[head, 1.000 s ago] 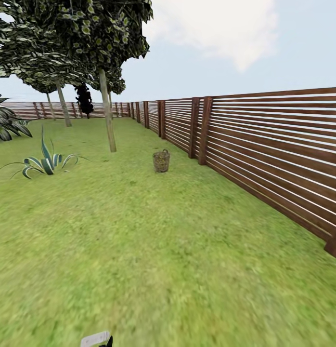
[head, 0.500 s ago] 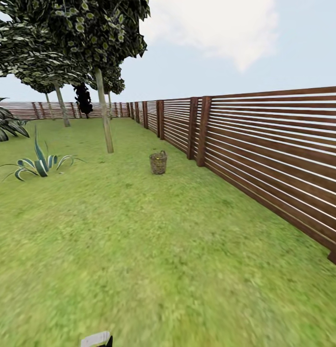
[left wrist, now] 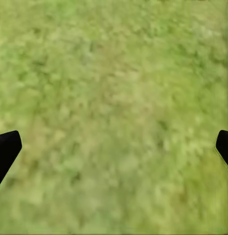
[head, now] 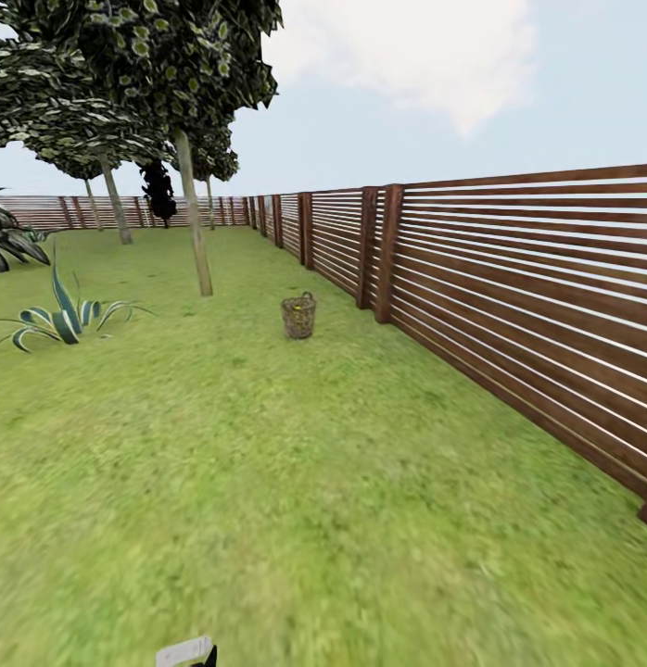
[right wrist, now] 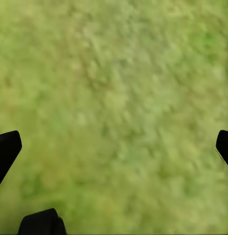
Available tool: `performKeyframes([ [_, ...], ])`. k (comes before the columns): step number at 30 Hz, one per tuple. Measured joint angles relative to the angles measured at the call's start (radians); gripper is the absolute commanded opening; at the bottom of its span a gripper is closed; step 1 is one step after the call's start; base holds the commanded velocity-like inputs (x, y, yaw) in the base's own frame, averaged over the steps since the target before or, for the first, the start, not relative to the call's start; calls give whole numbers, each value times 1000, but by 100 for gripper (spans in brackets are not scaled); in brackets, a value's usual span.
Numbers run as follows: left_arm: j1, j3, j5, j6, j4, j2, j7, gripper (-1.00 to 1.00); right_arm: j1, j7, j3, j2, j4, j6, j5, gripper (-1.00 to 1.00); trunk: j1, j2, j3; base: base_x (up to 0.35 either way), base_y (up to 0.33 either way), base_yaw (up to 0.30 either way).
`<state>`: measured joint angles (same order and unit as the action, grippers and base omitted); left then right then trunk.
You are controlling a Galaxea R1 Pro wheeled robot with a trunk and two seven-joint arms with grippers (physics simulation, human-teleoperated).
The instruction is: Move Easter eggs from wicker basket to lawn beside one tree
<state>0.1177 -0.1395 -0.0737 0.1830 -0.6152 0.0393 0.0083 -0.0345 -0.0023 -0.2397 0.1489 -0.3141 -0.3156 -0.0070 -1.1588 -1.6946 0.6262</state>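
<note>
The basket (head: 298,317) stands upright on the lawn (head: 268,482) well ahead, a little left of centre, near the fence (head: 509,306) that runs along the right side. A speck of yellow shows at its rim, likely the eggs, though they are too small from here to count. Just beyond it and to the left rises the tree (head: 193,222), its pale trunk near enough to the basket that the eggs would need only a short carry, which makes it the obvious one to choose. Farther left, a spiky striped plant (head: 59,320) sits in the grass, well apart from both.

Nothing has been touched yet; the robot is some way off and I would judge this to be the approach across open grass.

The left gripper (left wrist: 114,147) hangs over bare lawn with its fingers spread wide, nothing between them. The right gripper (right wrist: 114,147) is the same, spread wide above grass and holding nothing, seemingly ready for the first egg.
</note>
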Motion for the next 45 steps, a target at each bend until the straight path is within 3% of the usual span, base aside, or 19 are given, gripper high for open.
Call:
performKeyframes([
  [25, 0, 0, 0, 0, 0, 0, 0, 100, 0, 1, 2, -6, 9, 0, 4, 100, 0, 0, 0, 260, -172, 0],
  [33, -3, -1, 0, 0, -6, -1, 0, 100, 0, 1, 2, -6, 5, 0, 4, 100, 0, 0, 0, 5, 8, 0],
  [45, -3, -1, 0, 0, -7, -1, 0, 100, 0, 1, 2, -8, 4, 0, 4, 100, 0, 0, 0, 175, 223, 0],
])
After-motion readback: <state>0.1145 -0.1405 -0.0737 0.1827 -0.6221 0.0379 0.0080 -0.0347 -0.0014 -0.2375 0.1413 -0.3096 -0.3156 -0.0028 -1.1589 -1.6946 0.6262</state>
